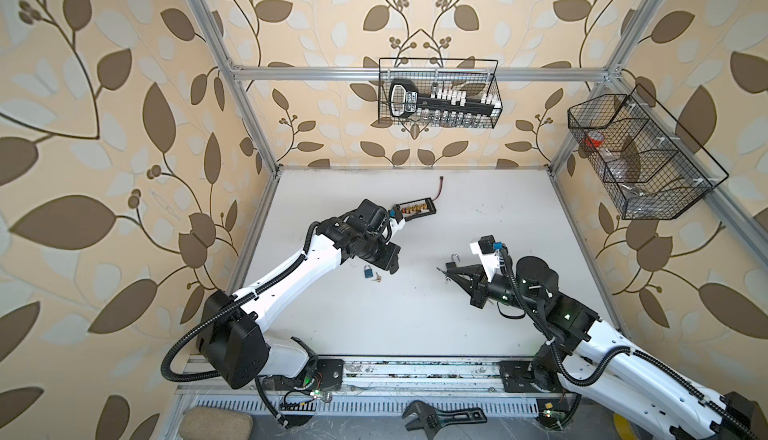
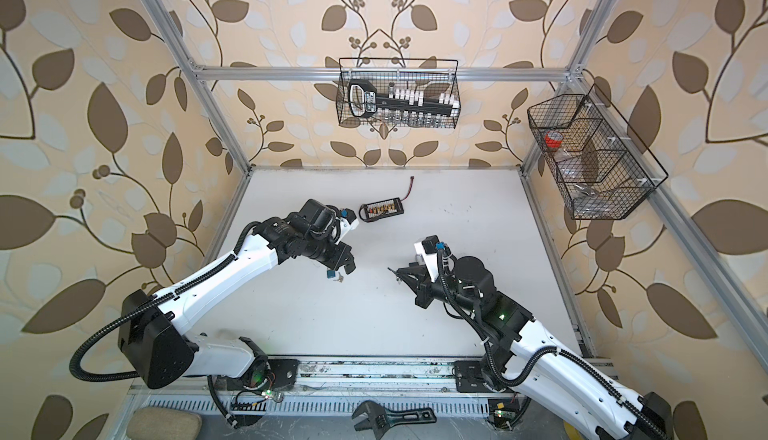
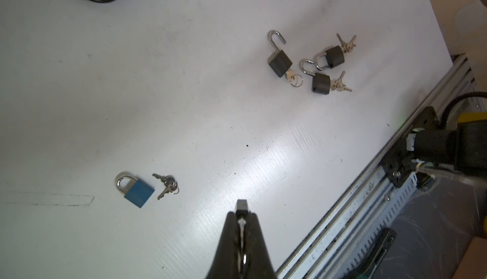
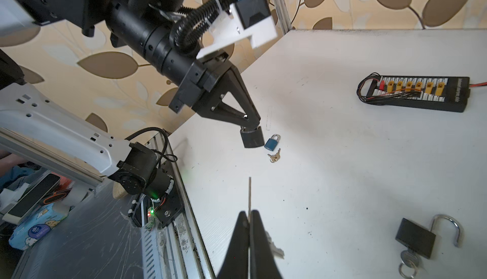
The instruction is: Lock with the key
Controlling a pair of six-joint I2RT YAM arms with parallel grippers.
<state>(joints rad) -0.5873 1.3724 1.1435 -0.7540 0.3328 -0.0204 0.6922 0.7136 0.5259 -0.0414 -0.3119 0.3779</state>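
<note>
My left gripper (image 3: 242, 213) is shut on the shackle of a black padlock (image 4: 251, 138), which hangs well above the white table (image 1: 415, 317). In the right wrist view that left gripper (image 4: 250, 127) points down beside a shut blue padlock (image 4: 272, 142) and its loose keys (image 4: 274, 157) lying on the table. My right gripper (image 4: 249, 211) is shut on a key (image 4: 249, 193), whose thin blade sticks out past the fingertips toward the held padlock. A second key (image 4: 275, 250) dangles beside the fingers. In both top views the two grippers face each other with a gap between them.
An open black padlock (image 4: 416, 238) with a key in it lies near my right gripper. Two more black padlocks (image 3: 334, 57) (image 3: 321, 83) with keys lie beyond it. A black connector board (image 1: 415, 208) sits at the back. A wrench (image 1: 440, 417) lies past the front rail (image 1: 415, 369).
</note>
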